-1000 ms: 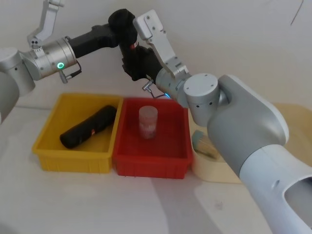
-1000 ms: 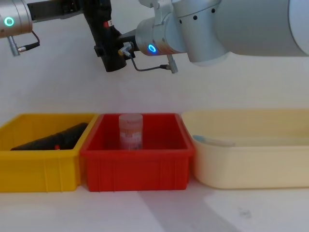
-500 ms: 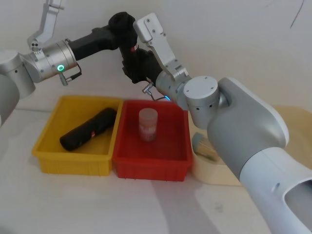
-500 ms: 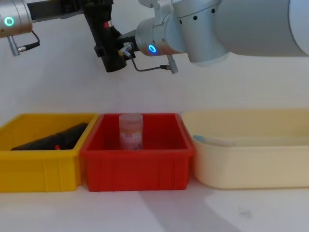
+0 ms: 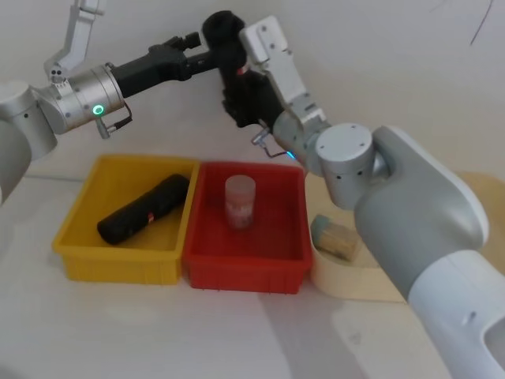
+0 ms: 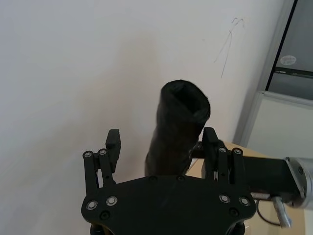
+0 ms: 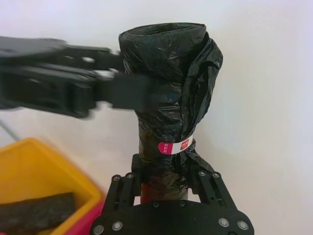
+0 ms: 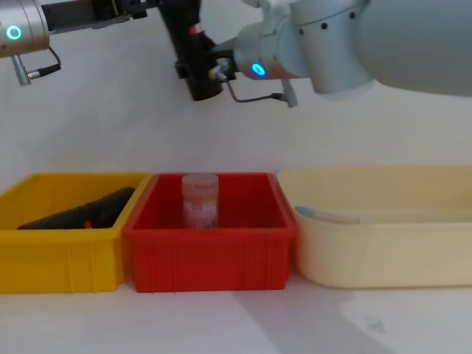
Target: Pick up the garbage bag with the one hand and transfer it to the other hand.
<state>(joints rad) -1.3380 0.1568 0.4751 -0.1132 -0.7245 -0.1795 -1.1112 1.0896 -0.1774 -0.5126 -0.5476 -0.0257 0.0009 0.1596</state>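
Black, crinkled plastic rolled into a tight cylinder — the garbage bag [image 7: 168, 98] — stands upright in the air above the red plastic bin [image 5: 245, 253], a small red-and-white label [image 7: 175, 146] banding its lower part. The right gripper [image 7: 166, 178], on the blue-lit arm, pinches its lower end between both fingers. The left gripper [image 6: 161, 147], on the teal-lit arm, reaches in level at the roll's upper part with its fingers spread to either side, not pressing it. In the chest view the roll's top is cut off. A second black roll [image 5: 144, 208] lies in the yellow plastic bin [image 5: 79, 253], partly hidden by its wall from the chest. A translucent jar [image 5: 240, 200] stands in the red bin.
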